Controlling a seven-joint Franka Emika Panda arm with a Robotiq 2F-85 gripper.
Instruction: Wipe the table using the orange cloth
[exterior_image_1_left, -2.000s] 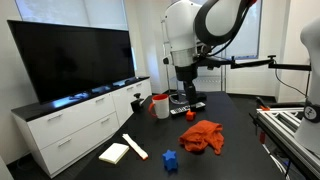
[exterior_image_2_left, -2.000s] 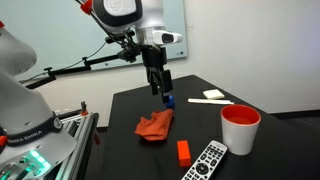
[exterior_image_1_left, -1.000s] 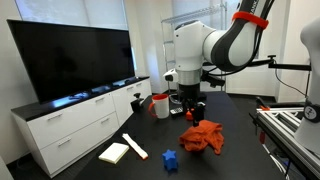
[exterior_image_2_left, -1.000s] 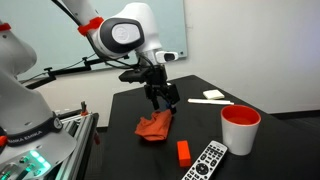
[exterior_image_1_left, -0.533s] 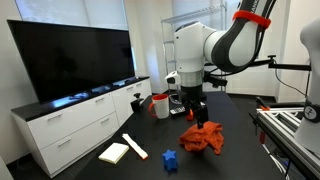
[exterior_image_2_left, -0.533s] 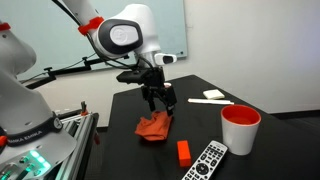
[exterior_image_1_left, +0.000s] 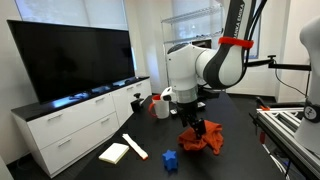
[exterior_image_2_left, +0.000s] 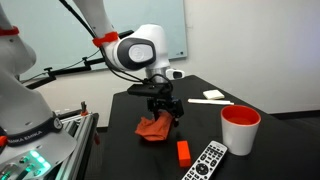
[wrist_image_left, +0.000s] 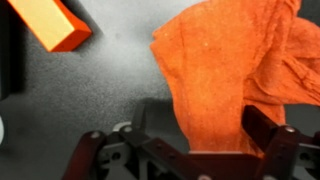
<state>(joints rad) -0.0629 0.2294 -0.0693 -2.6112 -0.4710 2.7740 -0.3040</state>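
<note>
Plain orange cloth (exterior_image_2_left: 153, 127), matte black table (exterior_image_2_left: 205, 120), orange block (exterior_image_2_left: 184, 151) near, white cup (exterior_image_2_left: 241, 132) with red inside at right, blue block (exterior_image_1_left: 171, 160), white cabinet (exterior_image_1_left: 70, 128), black screen (exterior_image_1_left: 70, 55).

We see the orange cloth (wrist_image_left: 235, 70) crumpled on the dark tabletop (wrist_image_left: 110, 95), its lower fold between our end effector's (wrist_image_left: 185, 148) wide-spread jaws, an orange block (wrist_image_left: 50, 25) upper left.

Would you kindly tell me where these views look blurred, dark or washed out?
Wrist view: soft overall, the orange cloth shows smeared folds, the gripper near the lens is blurred. In an exterior view the television is flat black without detail. In an exterior view the black table hides shadows.
</note>
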